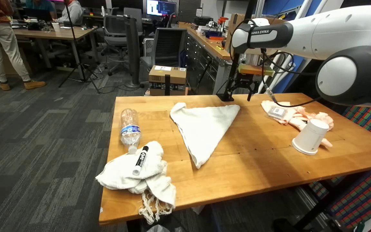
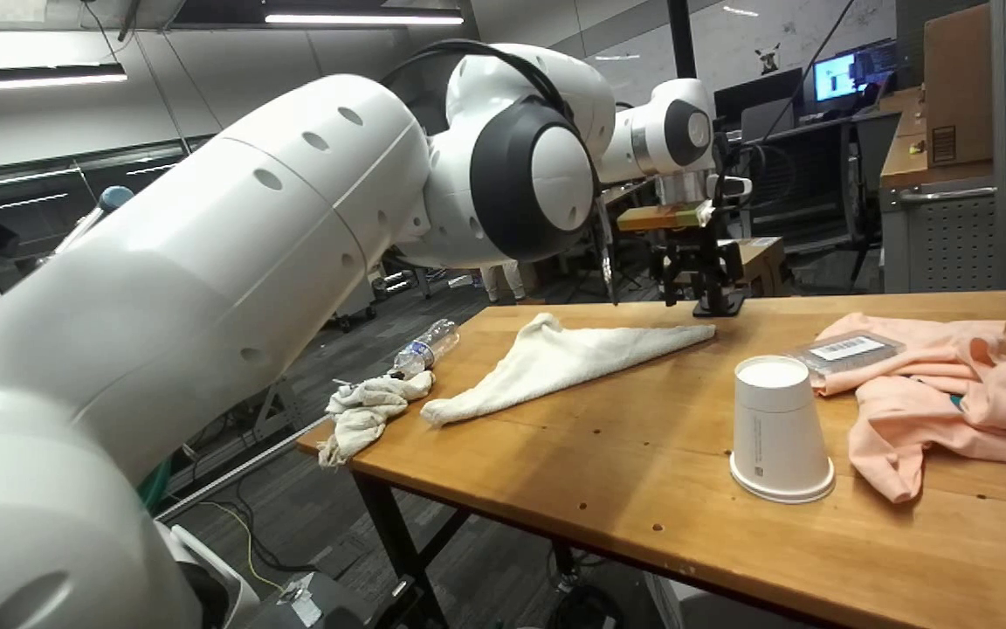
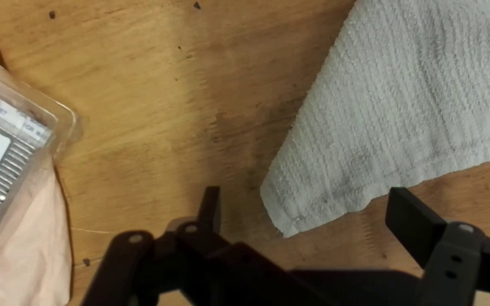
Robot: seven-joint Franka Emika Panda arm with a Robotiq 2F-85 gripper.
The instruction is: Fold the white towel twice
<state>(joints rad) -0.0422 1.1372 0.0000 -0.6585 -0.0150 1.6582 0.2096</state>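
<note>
The white towel (image 1: 203, 129) lies on the wooden table in a triangle shape, with one raised, bunched corner at its back left in an exterior view. It also shows in an exterior view (image 2: 564, 360). In the wrist view, one pointed corner of the towel (image 3: 381, 110) lies between the fingertips. My gripper (image 3: 304, 195) is open and empty above that corner, with the fingers apart from the cloth. The gripper shows in both exterior views (image 1: 239, 93) (image 2: 700, 286), above the table near its back edge.
A crumpled white cloth (image 1: 124, 172) with a marker (image 1: 141, 160) on it lies beside a plastic bottle (image 1: 130, 129). An upturned white cup (image 2: 781, 437), peach cloth (image 2: 922, 419) and clear plastic box (image 2: 848, 351) lie opposite. A black stand (image 1: 225, 97) stands at the back edge.
</note>
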